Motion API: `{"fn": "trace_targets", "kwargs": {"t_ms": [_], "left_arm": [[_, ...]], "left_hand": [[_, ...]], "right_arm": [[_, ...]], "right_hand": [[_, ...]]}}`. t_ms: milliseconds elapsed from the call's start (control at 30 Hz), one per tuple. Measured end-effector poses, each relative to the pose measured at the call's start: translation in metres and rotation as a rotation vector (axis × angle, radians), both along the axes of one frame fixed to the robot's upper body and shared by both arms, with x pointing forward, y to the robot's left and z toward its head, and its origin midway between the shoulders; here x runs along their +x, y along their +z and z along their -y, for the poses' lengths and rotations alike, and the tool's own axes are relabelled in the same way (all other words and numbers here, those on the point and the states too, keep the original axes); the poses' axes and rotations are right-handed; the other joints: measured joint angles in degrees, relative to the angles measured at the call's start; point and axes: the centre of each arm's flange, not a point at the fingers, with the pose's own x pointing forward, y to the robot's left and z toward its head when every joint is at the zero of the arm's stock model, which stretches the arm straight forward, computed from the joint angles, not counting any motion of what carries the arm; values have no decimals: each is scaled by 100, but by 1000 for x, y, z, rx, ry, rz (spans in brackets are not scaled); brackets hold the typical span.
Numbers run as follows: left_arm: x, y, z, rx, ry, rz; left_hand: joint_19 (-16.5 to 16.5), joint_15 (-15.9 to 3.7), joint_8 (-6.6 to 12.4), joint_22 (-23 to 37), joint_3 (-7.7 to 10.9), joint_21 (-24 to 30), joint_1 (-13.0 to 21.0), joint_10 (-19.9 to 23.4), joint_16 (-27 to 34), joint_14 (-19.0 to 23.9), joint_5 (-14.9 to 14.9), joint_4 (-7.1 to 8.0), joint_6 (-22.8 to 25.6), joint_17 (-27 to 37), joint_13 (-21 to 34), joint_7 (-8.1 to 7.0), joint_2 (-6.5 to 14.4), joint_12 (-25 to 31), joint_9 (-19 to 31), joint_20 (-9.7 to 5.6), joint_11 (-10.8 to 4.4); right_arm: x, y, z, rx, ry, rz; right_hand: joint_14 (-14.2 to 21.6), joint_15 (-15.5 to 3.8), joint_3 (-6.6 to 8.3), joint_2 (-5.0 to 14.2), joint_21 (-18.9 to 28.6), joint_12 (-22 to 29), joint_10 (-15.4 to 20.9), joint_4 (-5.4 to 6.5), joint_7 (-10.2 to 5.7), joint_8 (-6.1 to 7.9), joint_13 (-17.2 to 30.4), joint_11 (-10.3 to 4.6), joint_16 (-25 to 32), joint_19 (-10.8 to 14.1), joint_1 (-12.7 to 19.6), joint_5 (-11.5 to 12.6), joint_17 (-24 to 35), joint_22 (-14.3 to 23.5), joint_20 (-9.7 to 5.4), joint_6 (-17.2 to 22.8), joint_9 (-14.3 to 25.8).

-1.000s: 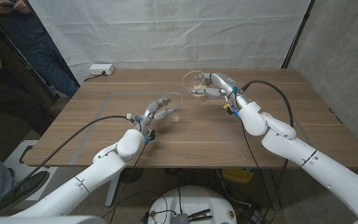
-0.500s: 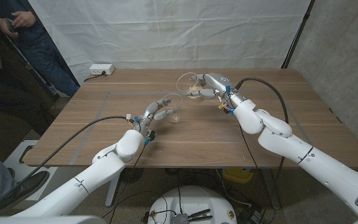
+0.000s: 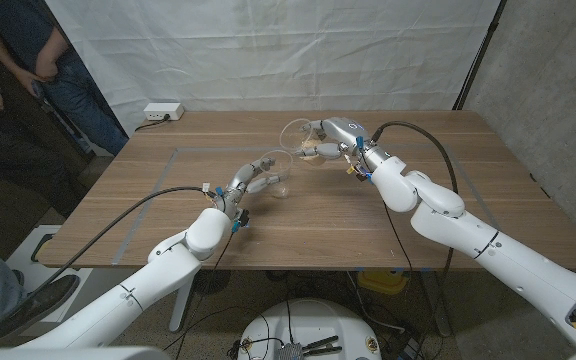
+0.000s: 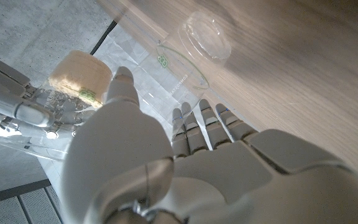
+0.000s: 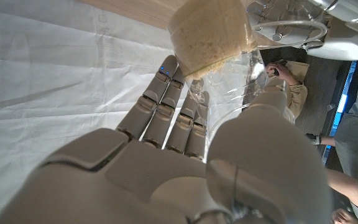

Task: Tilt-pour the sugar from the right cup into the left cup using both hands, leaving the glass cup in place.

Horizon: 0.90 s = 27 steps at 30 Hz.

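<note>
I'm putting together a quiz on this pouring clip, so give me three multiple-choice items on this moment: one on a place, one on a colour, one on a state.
1. Where is the cup with sugar?
A. Lifted above the table in the right hand
B. Standing at the table's near edge
C. On the floor

2. What colour is the sugar?
A. Blue
B. Pale tan
C. Black

3. What is the left hand doing?
A. Hanging off the table
B. Pressing the power strip
C. Holding the empty glass cup

Answers:
1 A, the head view shows the right hand gripping it, tilted, clear of the wooden table.
2 B, the right wrist view shows pale tan grains.
3 C, its fingers wrap the empty glass cup.
</note>
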Motion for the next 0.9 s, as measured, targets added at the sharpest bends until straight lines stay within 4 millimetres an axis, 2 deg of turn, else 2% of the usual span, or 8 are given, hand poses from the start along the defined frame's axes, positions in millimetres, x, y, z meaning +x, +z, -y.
{"fn": "trace_targets", "kwargs": {"t_ms": [900], "left_arm": [[1,1,4,-4,-5,7]], "left_hand": [[-11,0,-21,0,0,0,31,31,0,0,-40,0,-2,0,-1,-5,31,0,0,11,31]], "right_arm": [[1,5,-7,-65,-32,7]], "right_hand": [[38,0,0,16,0,-18,91,0,-24,-5,-8,-30,0,42,37,-1,0,0,-1,23,-2]]}}
